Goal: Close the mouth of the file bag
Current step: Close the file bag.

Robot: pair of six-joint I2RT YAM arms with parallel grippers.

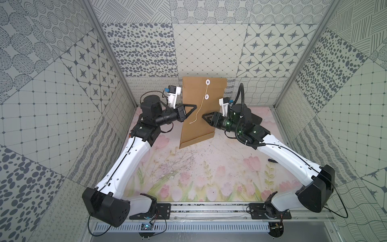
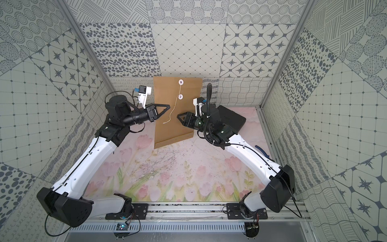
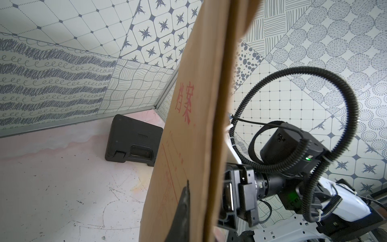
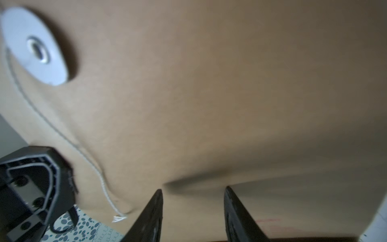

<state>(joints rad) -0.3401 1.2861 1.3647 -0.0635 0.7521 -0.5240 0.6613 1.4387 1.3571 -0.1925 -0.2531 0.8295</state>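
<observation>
1. One file bag [image 1: 198,133], upright, edge pinched between fingers of left gripper [image 1: 194,106].
2. One right gripper [image 1: 204,116]: fingers spread, empty, loose string [image 1: 198,112] just beside them.
3. Step, seemingly: catching string; next needs fine pinch.

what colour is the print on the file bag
Red, clearest on the file bag in the left wrist view.

1. The file bag [image 4: 209,94] fills the right wrist view, blurred and running off most picture edges; its white disc [image 4: 35,48] is clipped too.
2. The left gripper [image 1: 194,105] shows one finger [image 3: 184,209] in its wrist view; the bag hides the other.
3. The right arm [image 2: 247,155] half hides the black case [image 2: 232,119] in the far right corner of the worktop [image 2: 188,171].
4. The bag's small red print [image 3: 169,188] is too blurred to read.
5. A dark thing [image 2: 261,151] by the worktop's right edge is too small to identify.
</observation>
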